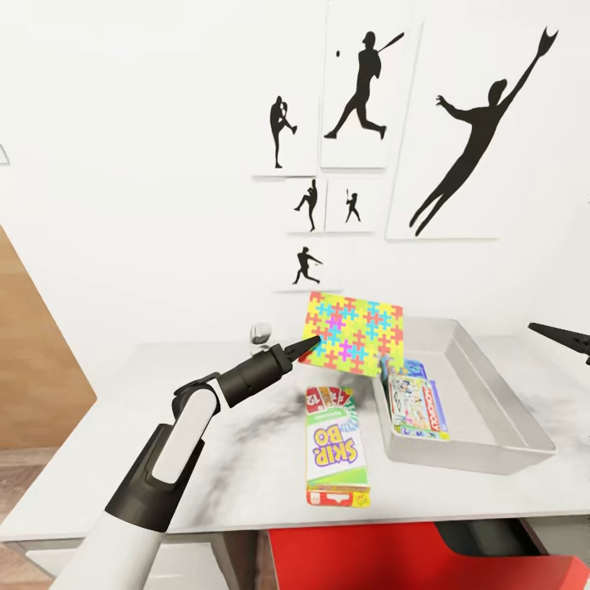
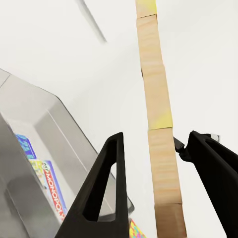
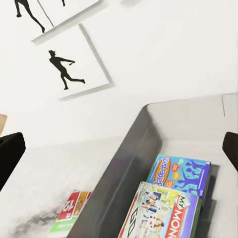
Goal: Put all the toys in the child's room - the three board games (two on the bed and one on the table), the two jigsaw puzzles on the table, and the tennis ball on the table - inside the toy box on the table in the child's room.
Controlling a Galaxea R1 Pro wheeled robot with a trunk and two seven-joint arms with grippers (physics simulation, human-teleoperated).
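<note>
My left gripper (image 1: 300, 347) is shut on the corner of a jigsaw puzzle (image 1: 354, 334), a multicoloured square held tilted in the air over the far-left corner of the toy box (image 1: 510, 401). In the left wrist view its wooden edge (image 2: 159, 124) runs between the fingers (image 2: 106, 193). The MONOPOLY board game (image 1: 419, 408) and the blue one (image 3: 181, 173) lie in the box. The SKIP-BO game (image 1: 336, 447) lies flat on the table (image 1: 164, 410), left of the box. My right gripper (image 1: 565, 336) hovers open at the box's right side. The tennis ball and bed are out of view.
A small white object (image 1: 262, 334) stands on the table behind my left gripper. A white wall with baseball silhouette pictures (image 1: 365, 90) rises right behind the desk. A red chair (image 1: 410, 557) sits under the front edge.
</note>
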